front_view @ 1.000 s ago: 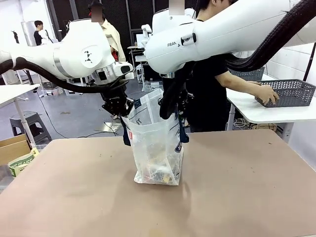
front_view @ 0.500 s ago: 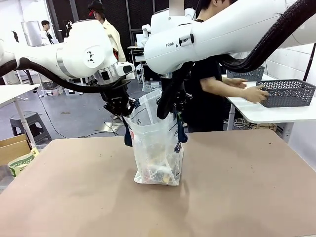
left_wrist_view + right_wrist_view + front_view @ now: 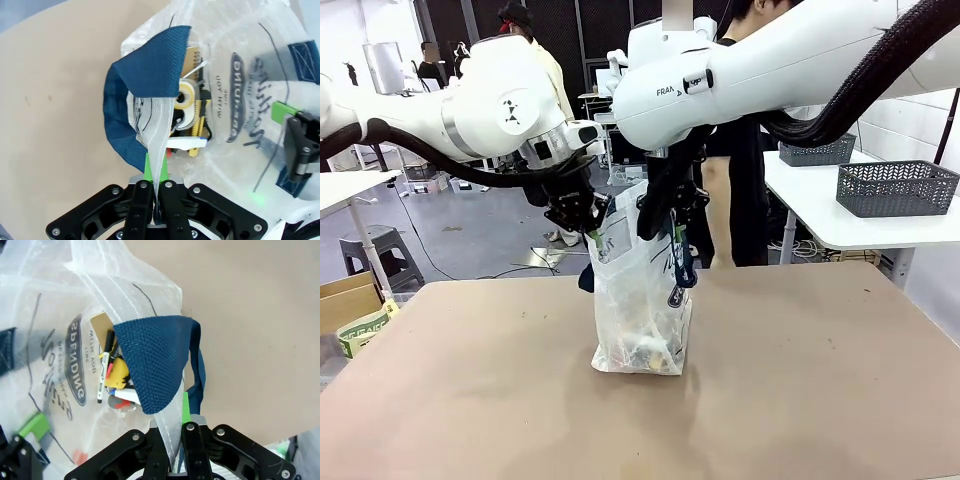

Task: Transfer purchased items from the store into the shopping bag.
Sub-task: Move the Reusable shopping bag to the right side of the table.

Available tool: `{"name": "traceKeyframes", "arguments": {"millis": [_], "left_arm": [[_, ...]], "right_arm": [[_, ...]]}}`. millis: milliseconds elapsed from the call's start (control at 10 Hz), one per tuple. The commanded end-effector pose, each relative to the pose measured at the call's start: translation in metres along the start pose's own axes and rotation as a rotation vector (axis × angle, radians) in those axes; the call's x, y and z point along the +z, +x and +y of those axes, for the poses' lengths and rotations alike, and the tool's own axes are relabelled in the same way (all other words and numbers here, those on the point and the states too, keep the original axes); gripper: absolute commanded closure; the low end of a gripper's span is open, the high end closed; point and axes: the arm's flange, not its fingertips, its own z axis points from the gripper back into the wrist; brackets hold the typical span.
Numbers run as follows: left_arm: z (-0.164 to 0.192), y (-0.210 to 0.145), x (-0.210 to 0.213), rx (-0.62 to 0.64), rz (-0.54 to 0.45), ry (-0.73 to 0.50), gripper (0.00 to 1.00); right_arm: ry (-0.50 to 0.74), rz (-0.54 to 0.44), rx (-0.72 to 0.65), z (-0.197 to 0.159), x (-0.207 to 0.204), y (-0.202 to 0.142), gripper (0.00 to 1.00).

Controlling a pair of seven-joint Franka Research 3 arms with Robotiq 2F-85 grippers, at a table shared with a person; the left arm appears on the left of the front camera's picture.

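Observation:
The shopping bag [image 3: 642, 300], translucent white with navy handles, stands upright on the brown table [image 3: 820, 390]. My left gripper [image 3: 592, 233] is shut on the left side of its rim. My right gripper [image 3: 658, 222] is shut on the right side of the rim. In the left wrist view the gripper [image 3: 156, 182] pinches a fold of plastic beside a navy handle [image 3: 150, 65], with the purchased items [image 3: 187, 100] lying at the bottom. From the right wrist, that gripper [image 3: 175, 432] clamps plastic under a handle [image 3: 155, 360]. A marker [image 3: 104, 371] and yellowish pieces [image 3: 120, 374] lie inside the bag.
A person [image 3: 735, 190] stands behind the bag at the table's far side. Two dark grey lattice baskets [image 3: 897, 187] [image 3: 817, 152] sit on a white side table at the right. A cardboard box [image 3: 348, 300] and a stool [image 3: 382, 250] stand off the table's left.
My left gripper has moved right toward the right one, narrowing the bag's mouth. The person has taken their hands off the grey basket and drawn their arm back.

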Motion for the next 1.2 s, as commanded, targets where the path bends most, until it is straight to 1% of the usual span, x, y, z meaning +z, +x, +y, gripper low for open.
{"name": "traceKeyframes", "arguments": {"millis": [0, 200, 400, 500, 700, 800, 900, 1100], "left_arm": [[-0.006, -0.006, 0.004, -0.049, -0.012, -0.042, 1.0], [-0.011, -0.007, 0.001, -0.05, 0.01, -0.051, 1.0], [-0.018, -0.009, 0.003, 0.03, 0.066, -0.038, 1.0], [-0.016, -0.005, 0.0, -0.035, 0.008, -0.031, 1.0], [-0.016, -0.005, 0.0, -0.035, 0.008, -0.031, 1.0], [-0.016, -0.007, -0.001, -0.019, 0.026, -0.031, 1.0], [-0.021, -0.007, 0.001, -0.031, 0.02, -0.042, 1.0], [-0.025, -0.009, 0.001, -0.03, 0.02, -0.035, 1.0]], "right_arm": [[0.067, 0.007, -0.037, 0.006, -0.006, 0.007, 1.0], [0.077, 0.004, -0.022, 0.011, -0.008, 0.014, 1.0], [0.088, 0.006, -0.031, 0.012, -0.006, 0.016, 1.0], [0.06, 0.006, -0.017, 0.011, -0.007, 0.01, 1.0], [0.06, 0.006, -0.017, 0.011, -0.007, 0.01, 1.0], [0.064, 0.008, -0.016, 0.014, -0.007, 0.01, 1.0], [0.079, -0.006, -0.009, 0.014, -0.008, 0.012, 1.0], [0.082, -0.001, -0.013, 0.018, -0.009, 0.014, 1.0]]}}
